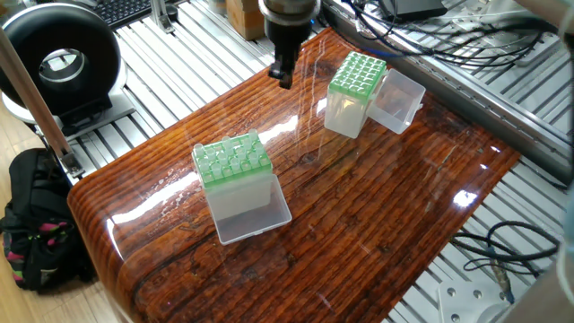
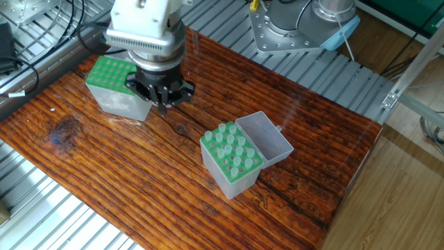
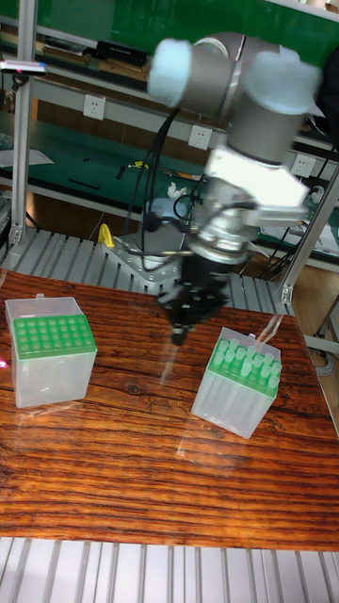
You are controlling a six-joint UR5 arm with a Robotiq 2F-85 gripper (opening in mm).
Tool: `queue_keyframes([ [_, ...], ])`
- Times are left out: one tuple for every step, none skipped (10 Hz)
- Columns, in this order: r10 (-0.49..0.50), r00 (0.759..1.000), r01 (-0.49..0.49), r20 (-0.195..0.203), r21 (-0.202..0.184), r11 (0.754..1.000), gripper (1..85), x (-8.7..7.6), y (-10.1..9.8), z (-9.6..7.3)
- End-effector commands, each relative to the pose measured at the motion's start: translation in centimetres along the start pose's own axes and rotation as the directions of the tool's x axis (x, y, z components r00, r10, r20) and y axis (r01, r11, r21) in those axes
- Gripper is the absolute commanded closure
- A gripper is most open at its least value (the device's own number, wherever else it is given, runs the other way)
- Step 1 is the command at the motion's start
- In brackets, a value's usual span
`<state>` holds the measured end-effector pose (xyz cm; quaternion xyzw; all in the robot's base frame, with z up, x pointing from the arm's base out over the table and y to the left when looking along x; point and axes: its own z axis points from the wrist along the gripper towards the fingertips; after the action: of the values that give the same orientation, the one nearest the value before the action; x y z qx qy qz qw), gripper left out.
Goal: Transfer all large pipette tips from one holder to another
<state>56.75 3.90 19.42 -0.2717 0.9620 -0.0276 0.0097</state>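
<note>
No text, label, brand or number can be read in any view. The green-topped clear plastic boxes [image 2: 233, 164] bear no legible markings.

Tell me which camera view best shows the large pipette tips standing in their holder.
The other fixed view: it looks down on the large pipette tips, so their separate whitish tops stand clear of the green rack. The tall fixed view shows the same tips from the side, overlapping. In one fixed view they blur into the green top.
</note>
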Motion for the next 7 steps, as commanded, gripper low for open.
queue_keyframes([
  [0.075,0.997,-0.076,-0.03,-0.034,0.997,84.0,-5.0,5.5,-2.0],
  [0.101,0.995,-0.1,0.003,-0.065,0.993,72.0,-6.3,7.9,-1.5],
  [0.129,0.991,-0.126,0.035,-0.072,0.989,71.3,-7.0,9.8,-1.0],
  [0.159,0.987,-0.158,0.028,-0.05,0.986,71.0,-6.8,10.8,-1.0],
  [0.159,0.987,-0.158,0.014,-0.083,0.984,71.3,-6.7,13.1,-1.2],
  [0.116,0.993,-0.115,0.005,-0.089,0.989,71.7,-6.3,14.1,-0.9],
  [0.116,0.993,-0.114,0.029,-0.075,0.991,71.7,-6.3,14.2,-0.6],
])
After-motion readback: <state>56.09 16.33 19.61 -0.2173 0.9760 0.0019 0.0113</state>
